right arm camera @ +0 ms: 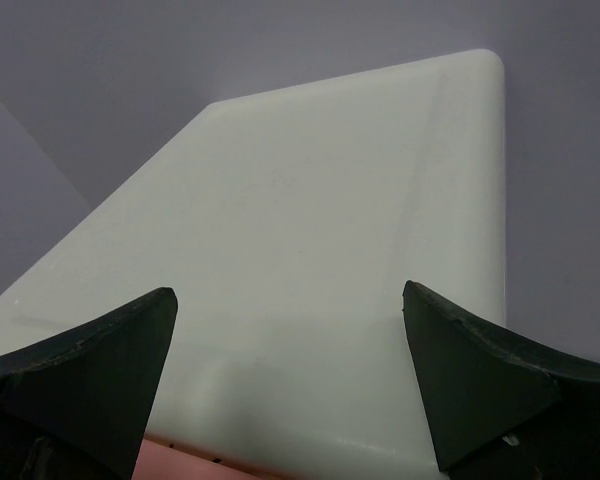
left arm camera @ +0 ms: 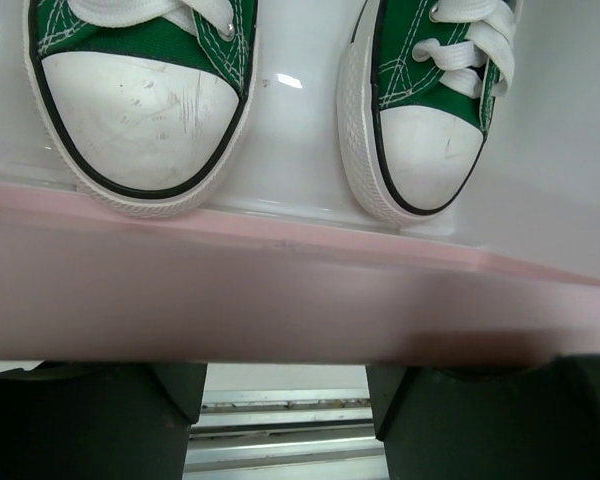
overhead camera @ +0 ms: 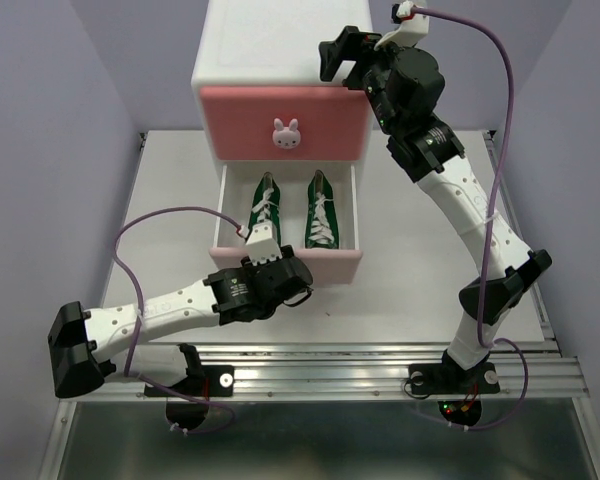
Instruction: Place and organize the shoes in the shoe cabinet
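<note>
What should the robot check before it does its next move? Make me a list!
1. Both green shoes inside the lower drawer: ok.
2. Shoes side by side, toes pointing at the drawer's pink front: ok.
3. Lower drawer shut: not ok, it is pulled out.
4. Left pincer gripping the drawer front: cannot tell; its fingers are apart, right at the front.
5. Right pincer open above the cabinet top, clear of the drawers: ok.
6. Red shoes put away: cannot tell; the upper drawer is shut.
</note>
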`<state>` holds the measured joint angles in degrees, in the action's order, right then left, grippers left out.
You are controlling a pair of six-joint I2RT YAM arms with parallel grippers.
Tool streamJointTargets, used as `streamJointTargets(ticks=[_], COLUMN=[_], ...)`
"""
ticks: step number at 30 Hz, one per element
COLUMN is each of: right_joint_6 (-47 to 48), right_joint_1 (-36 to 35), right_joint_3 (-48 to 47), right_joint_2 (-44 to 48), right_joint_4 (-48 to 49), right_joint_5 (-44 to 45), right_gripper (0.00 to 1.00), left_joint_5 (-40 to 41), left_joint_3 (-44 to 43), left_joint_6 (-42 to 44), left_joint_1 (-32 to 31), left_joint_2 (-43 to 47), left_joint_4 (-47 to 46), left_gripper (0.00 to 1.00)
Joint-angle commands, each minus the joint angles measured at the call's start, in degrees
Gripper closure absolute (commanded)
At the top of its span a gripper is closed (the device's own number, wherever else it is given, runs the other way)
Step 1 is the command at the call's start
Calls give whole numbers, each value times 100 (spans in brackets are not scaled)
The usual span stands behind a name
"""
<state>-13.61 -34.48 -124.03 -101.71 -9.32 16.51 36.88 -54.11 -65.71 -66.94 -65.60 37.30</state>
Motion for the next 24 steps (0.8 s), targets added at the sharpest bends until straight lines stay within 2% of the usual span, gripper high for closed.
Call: streamJointTargets(ticks=[1,4,5,6,9,14,24], right_joint_6=[-46,-19,-19,-19,-19,-19,-28], right_joint_1=[-50,-50,-50,-50,-50,-50,3], right_joint_3=[317,431,458,511,529,555,678], right_joint_2=[-182,-156,-147,-130,-138,-130,-68], right_joint_4=[-852,-817,-791,-773,-729,-720,-720], right_joint_5=[62,89,106,107,98,71,-16], right_gripper=[0,0,0,0,0,0,0], left_joint_5=[557,636,662,723,856,680,514], left_joint_3=[295,243,217,173,120,50,-794], left_joint_6=[287,471,524,603,603,1069,1877], left_joint_1=[190,181,190,190,330,945,1797], left_joint_2=[-137,-128,-119,-137,-242,-593,-1638], left_joint_4=[-583,-732,-776,-925,-1145,-1945,-3183], left_gripper=[43,59,68,100,100,100,100])
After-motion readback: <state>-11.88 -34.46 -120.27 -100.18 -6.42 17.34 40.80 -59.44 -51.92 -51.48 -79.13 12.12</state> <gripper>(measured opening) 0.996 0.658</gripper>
